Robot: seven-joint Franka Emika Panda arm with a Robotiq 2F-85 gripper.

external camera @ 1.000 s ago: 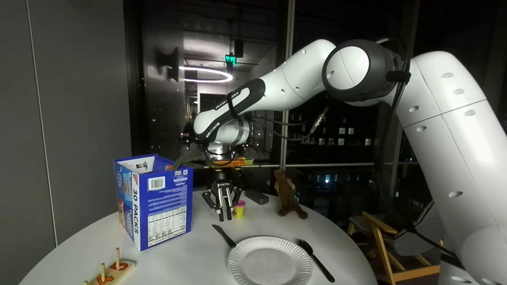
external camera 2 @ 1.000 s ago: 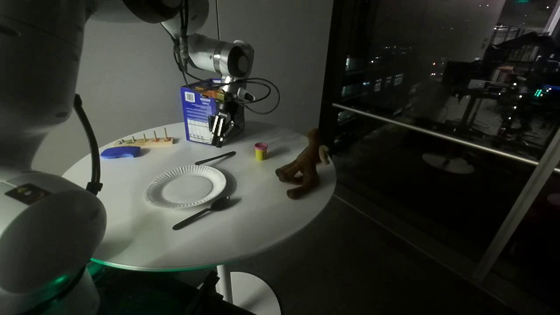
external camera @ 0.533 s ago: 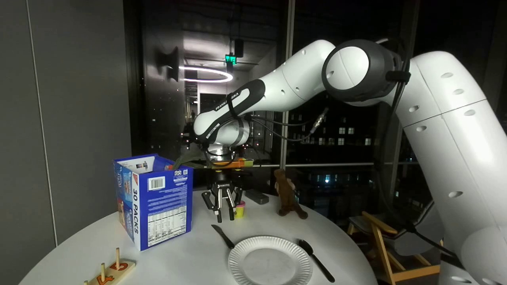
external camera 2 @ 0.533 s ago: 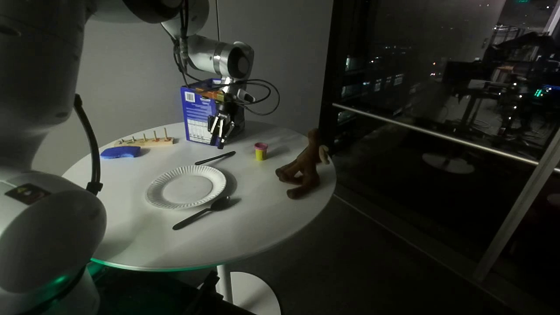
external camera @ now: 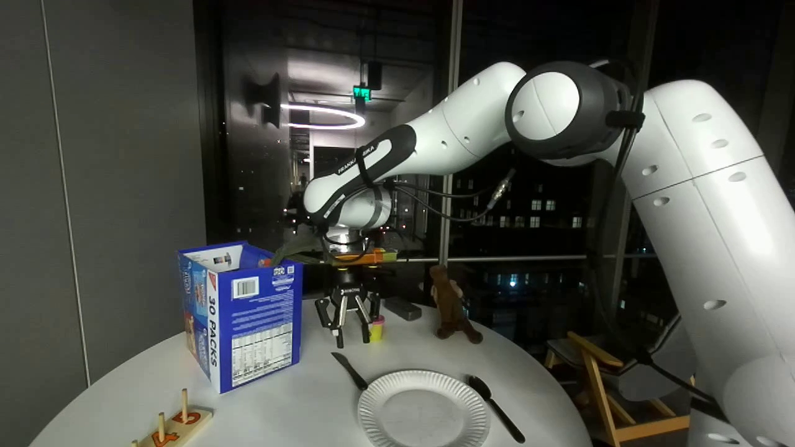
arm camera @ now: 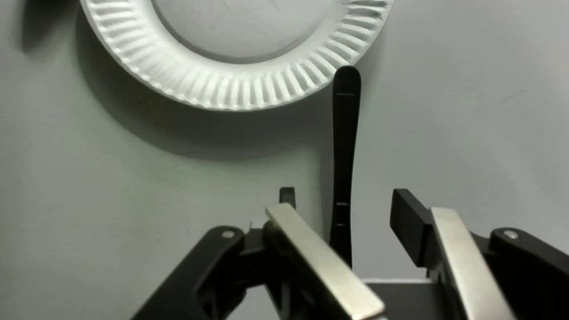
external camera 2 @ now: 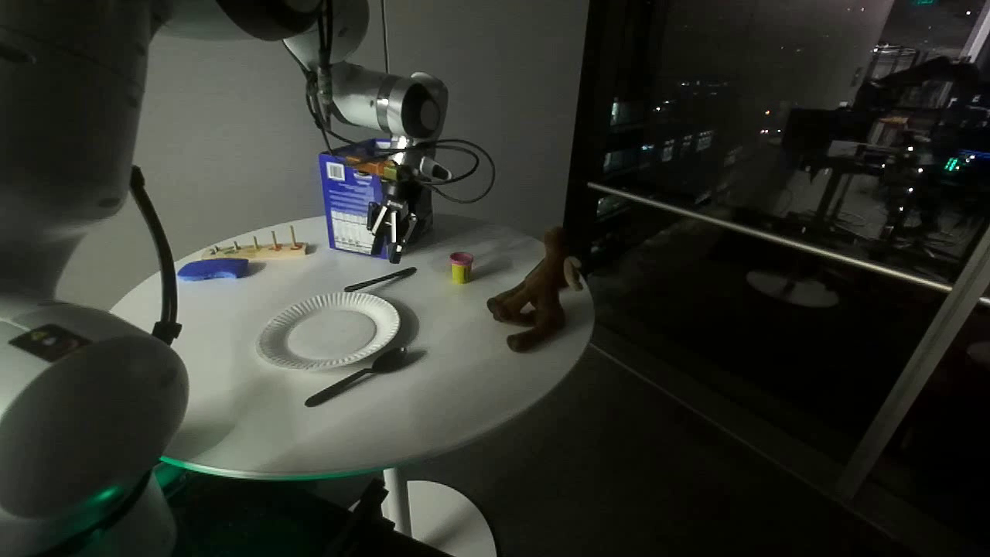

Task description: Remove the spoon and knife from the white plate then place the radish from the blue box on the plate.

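The white plate (external camera: 371, 410) lies on the table and shows in both exterior views (external camera 2: 276, 340) and the wrist view (arm camera: 240, 91). The dark knife (external camera: 351, 371) lies on the table beside it (external camera 2: 380, 279), handle end close to the rim. The dark spoon (external camera: 497, 410) lies on the table at the plate's other side (external camera 2: 356, 379). My gripper (external camera: 353, 342) is open and empty above the table near the blue box (external camera: 264, 335). In the wrist view the knife (arm camera: 346, 133) runs between the spread fingers (arm camera: 343, 206), below them. Leafy bits and a small red patch show at the box's top; the radish is mostly hidden.
A yellow tub with pink lid (external camera 2: 461, 271) stands near the gripper. A brown stuffed toy (external camera 2: 535, 298) sits at the table edge. A wooden peg board (external camera 2: 259, 251) and a blue soft object (external camera 2: 214, 269) lie near the box (external camera 2: 352, 201). A dark block (external camera: 402, 308) is at the back.
The gripper fingers have spread from nearly together to open. The arm has hardly moved. The plate and spoon have not moved, and the knife stays on the table.
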